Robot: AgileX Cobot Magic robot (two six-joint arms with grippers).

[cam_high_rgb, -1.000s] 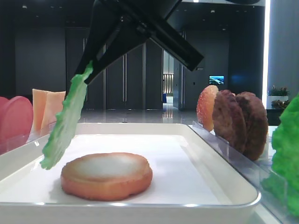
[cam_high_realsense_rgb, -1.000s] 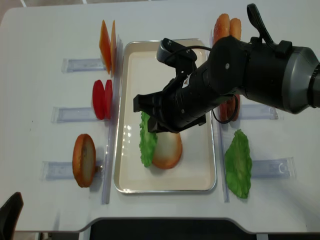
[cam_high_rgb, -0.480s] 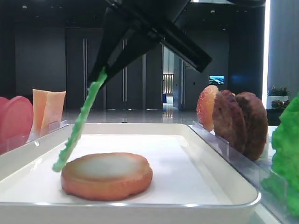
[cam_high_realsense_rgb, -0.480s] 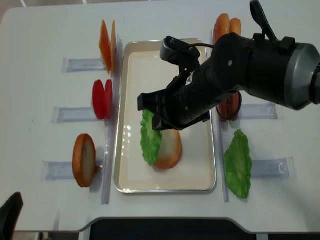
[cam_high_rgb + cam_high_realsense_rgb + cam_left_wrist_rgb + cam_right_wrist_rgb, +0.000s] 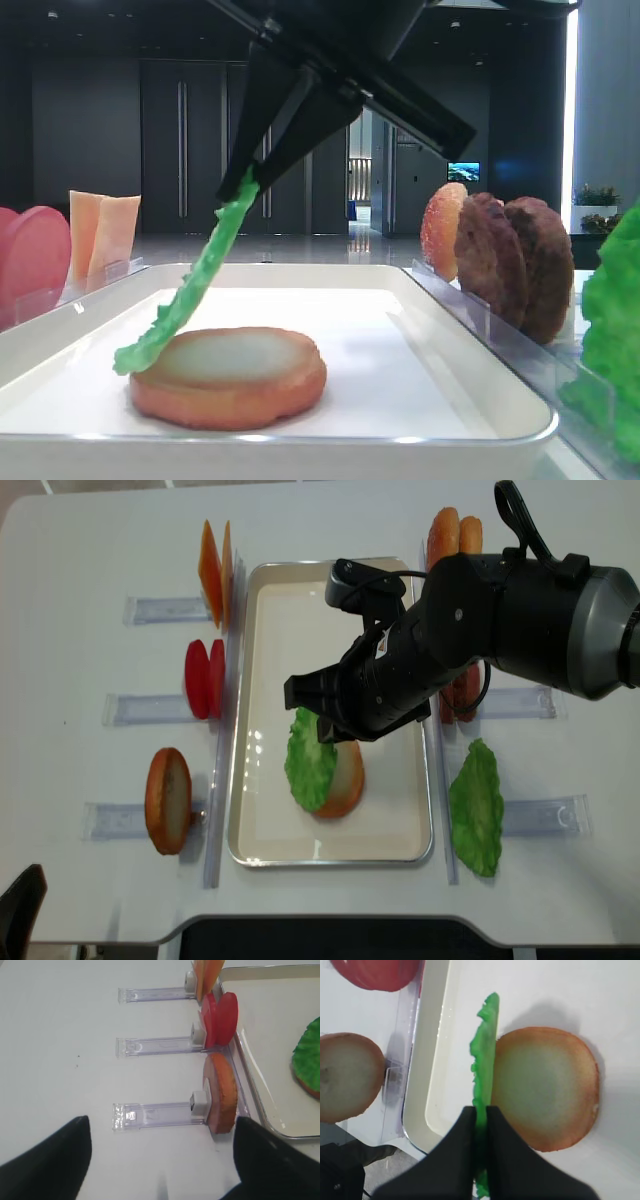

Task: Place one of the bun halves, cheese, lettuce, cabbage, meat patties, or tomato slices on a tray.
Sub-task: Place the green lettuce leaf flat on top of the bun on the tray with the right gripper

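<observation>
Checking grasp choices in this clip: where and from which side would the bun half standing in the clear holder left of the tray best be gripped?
Grip the bun half by its top rim, coming straight down with the claw spanning its thin width. It stands on edge in the holder beside the tray, so both flat faces are exposed and the rim is uppermost.

Even bright overhead light, glare streaks on the tray (image 5: 254,740) rim, dim backdrop in the low view, near gripper fingers (image 5: 465,1160) blurred.

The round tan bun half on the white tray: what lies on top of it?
A thin green ruffled lettuce leaf, held by the right gripper, leans over the bun half at its left edge on the tray. The contact itself is hidden.
</observation>
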